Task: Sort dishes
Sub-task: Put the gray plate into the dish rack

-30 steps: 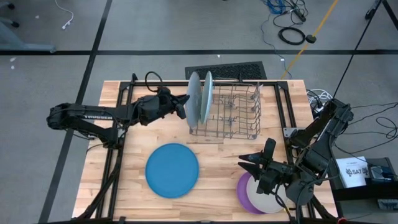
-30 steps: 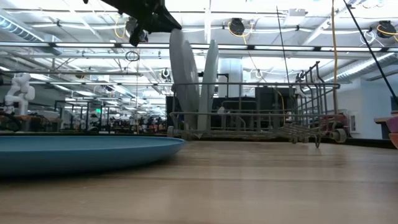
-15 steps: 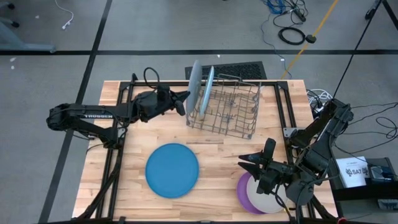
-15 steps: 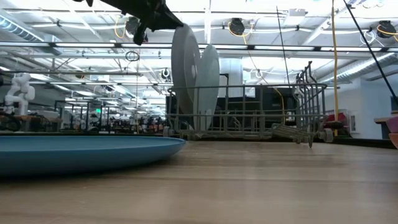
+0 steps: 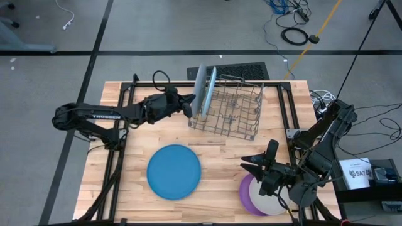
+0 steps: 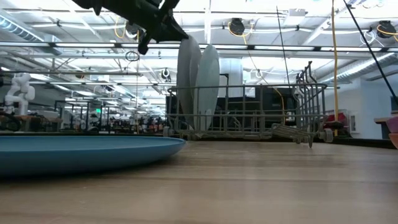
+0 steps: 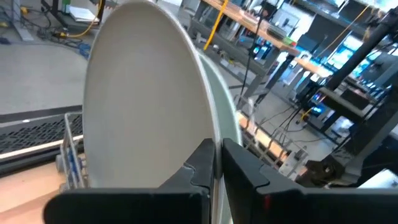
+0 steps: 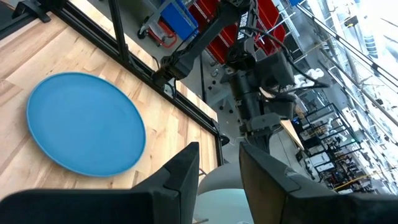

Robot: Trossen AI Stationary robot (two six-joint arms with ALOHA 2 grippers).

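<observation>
A grey plate [image 5: 200, 91] stands on edge in the left end of the wire dish rack [image 5: 242, 110], close beside a light blue plate [image 5: 211, 86] that stands the same way. My left gripper [image 5: 190, 102] reaches in from the table's left and is shut on the grey plate. A darker blue plate [image 5: 174, 171] lies flat on the table's near middle. My right gripper [image 5: 256, 157] waits open at the near right, holding nothing. Beside it a purple plate [image 5: 248, 196] lies with a beige-grey plate [image 5: 267, 202] on top. My left gripper pinches the grey plate's rim [image 7: 210, 144] between its two fingers, one on each face, on the side that faces the table's left. The fingers come nearly level from the table's left. The plate [image 6: 188, 81] stands almost upright, its lower rim down in the rack.
The rack sits askew on the far half of the table. A black grate [image 5: 229, 69] lies behind it at the far edge. Black frame rails [image 5: 119, 144] run along the table's left and right sides. Bare wood lies between the blue plate and the rack.
My left gripper has gone toward the rack and a little down, keeping hold of the grey plate. The plate has tipped from leaning left to nearly upright against the light blue one. The rack has turned about, its left end shifting toward the far edge.
</observation>
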